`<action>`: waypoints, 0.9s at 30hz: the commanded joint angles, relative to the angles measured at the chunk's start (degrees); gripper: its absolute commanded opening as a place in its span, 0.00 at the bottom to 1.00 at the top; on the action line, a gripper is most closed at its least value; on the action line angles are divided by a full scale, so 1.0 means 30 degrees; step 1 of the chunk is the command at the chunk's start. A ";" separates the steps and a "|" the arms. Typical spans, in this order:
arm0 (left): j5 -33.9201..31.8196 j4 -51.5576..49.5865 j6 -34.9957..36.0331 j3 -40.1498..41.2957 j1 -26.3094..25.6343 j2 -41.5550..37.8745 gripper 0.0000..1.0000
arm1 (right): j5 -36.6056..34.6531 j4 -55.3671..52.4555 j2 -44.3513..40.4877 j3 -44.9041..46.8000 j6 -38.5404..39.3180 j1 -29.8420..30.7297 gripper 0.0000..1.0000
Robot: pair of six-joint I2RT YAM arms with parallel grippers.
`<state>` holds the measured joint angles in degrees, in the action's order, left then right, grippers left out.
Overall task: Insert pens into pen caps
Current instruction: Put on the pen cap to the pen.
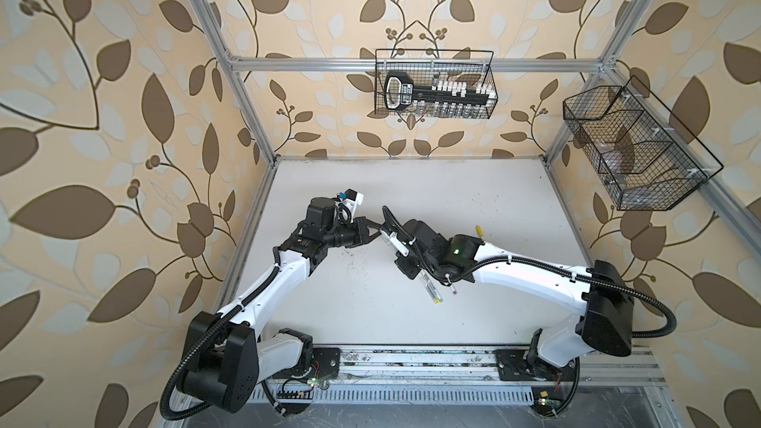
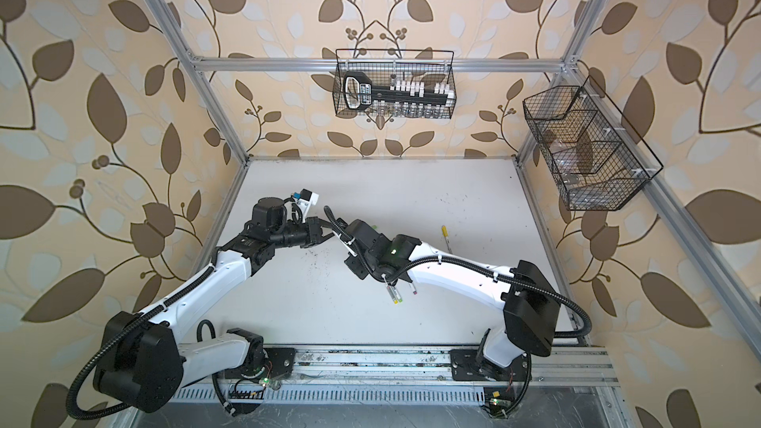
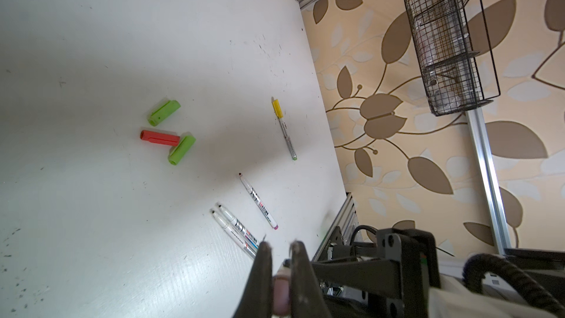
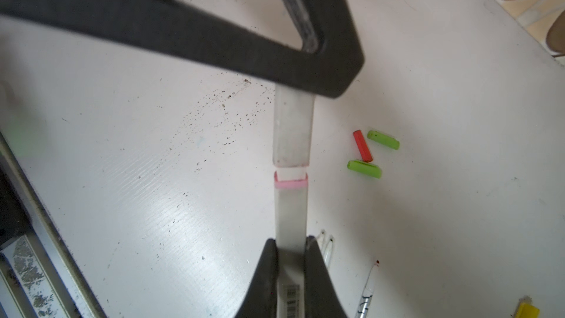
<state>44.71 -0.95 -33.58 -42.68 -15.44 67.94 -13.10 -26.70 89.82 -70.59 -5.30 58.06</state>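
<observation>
White tabletop [image 4: 137, 163], near frame centre in both top views: your right gripper [image 4: 290, 247] clamps the pen [image 4: 290, 209], left gripper [image 3: 281, 249] pinches its pale cap [image 4: 293, 130], not yet seated. Looks light, stiff, slick; hold mid-barrel.

Both top views look down on the whole white tabletop [image 1: 473, 199]. Wrist cams sit close, sharing the red plastic cap [image 3: 159, 138] [image 4: 362, 145].
</observation>
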 commanded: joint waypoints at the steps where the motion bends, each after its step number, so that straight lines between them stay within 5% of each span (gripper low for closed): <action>1: 0.1212 -0.1177 0.0437 -0.0248 -0.0763 0.0319 0.00 | -0.0220 0.3457 -0.1062 0.0247 0.0218 0.0128 0.12; 27: 0.1181 -0.1913 0.1002 -0.0422 -0.2292 0.1165 0.00 | 0.0932 0.4007 -0.0745 -0.2237 0.1268 -0.0600 0.12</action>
<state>42.96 -0.12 -32.27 -44.49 -18.63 70.43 -12.05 -29.56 88.77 -71.00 -4.01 56.31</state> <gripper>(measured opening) 0.100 0.117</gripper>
